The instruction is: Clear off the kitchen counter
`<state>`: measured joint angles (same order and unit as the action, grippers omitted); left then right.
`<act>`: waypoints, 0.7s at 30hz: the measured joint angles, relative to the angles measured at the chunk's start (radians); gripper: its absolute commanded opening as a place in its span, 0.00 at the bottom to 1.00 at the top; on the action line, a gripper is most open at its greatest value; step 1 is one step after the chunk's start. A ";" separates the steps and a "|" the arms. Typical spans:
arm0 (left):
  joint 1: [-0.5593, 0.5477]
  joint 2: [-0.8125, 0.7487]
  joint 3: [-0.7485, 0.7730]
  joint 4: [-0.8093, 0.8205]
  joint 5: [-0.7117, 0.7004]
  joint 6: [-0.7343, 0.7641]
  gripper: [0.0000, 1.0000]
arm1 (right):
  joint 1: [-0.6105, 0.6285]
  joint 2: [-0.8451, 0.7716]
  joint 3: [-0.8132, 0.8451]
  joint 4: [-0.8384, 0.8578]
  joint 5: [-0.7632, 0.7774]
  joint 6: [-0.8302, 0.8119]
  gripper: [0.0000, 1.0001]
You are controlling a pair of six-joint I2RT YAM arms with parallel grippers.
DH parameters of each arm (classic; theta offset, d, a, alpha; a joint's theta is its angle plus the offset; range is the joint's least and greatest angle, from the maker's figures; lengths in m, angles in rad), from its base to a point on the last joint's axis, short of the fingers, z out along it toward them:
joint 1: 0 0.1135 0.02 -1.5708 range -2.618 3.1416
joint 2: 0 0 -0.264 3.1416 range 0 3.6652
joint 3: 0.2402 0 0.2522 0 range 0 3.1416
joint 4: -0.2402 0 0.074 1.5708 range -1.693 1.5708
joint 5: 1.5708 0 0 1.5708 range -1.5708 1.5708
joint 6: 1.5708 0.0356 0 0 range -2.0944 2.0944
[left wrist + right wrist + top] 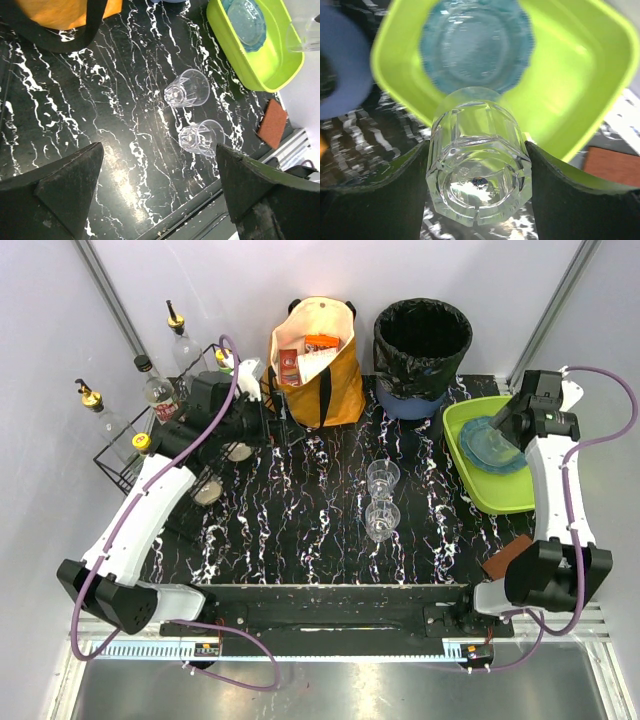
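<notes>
While the black veined tabletop (300,510) lies flat ahead of both arms, long axis L–R, R hand (475,150) grips a clear glass (479,195) above green tray (500,495) at right edge; L hand (159,150) released, spread wide, nr far-left corner.

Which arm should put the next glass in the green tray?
Right. The right tool grips a clear glass over the edge of the green tray; the left tool is open across the counter.

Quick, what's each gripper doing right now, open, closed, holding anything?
Left gripper: open, holding nothing.
Right gripper: closed on a clear glass.
</notes>
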<state>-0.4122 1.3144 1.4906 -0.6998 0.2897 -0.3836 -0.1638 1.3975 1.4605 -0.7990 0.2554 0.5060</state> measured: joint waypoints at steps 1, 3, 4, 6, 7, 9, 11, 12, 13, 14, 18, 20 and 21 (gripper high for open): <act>0.000 -0.004 -0.002 -0.009 -0.009 0.007 0.99 | -0.003 0.014 0.000 -0.015 0.046 -0.018 0.00; 0.000 -0.010 -0.003 -0.018 -0.029 0.020 0.99 | -0.016 0.034 0.000 -0.037 0.128 -0.051 0.00; 0.000 -0.011 -0.003 -0.018 -0.040 0.026 0.99 | -0.022 0.042 0.000 -0.042 0.164 -0.066 0.00; 0.000 -0.012 -0.002 -0.020 -0.057 0.035 0.99 | -0.043 0.057 -0.001 -0.043 0.229 -0.093 0.00; 0.000 -0.011 0.000 -0.023 -0.061 0.037 0.99 | -0.055 0.064 -0.002 -0.040 0.251 -0.105 0.00; 0.000 -0.011 0.002 -0.032 -0.063 0.038 0.99 | -0.095 0.082 -0.011 -0.023 0.290 -0.130 0.00; 0.000 -0.009 0.008 -0.040 -0.063 0.038 0.99 | -0.135 0.100 -0.026 0.003 0.314 -0.150 0.00; 0.000 -0.008 0.010 -0.040 -0.062 0.038 0.99 | -0.157 0.112 -0.033 0.018 0.319 -0.160 0.00; 0.000 -0.007 0.013 -0.043 -0.062 0.038 0.99 | -0.178 0.128 -0.036 0.029 0.324 -0.167 0.00; 0.000 -0.006 0.014 -0.043 -0.062 0.038 0.99 | -0.198 0.146 -0.036 0.039 0.326 -0.171 0.00; 0.000 0.003 0.019 -0.048 -0.061 0.035 0.99 | -0.248 0.211 -0.038 0.080 0.325 -0.175 0.00; 0.000 0.010 0.023 -0.049 -0.061 0.035 0.99 | -0.251 0.235 -0.039 0.093 0.320 -0.174 0.00; 0.000 0.013 0.024 -0.050 -0.061 0.035 0.99 | -0.250 0.246 -0.041 0.102 0.314 -0.174 0.00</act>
<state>-0.4122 1.3277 1.5143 -0.7494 0.2283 -0.3485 -0.4141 1.6436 1.4197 -0.6968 0.5694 0.3321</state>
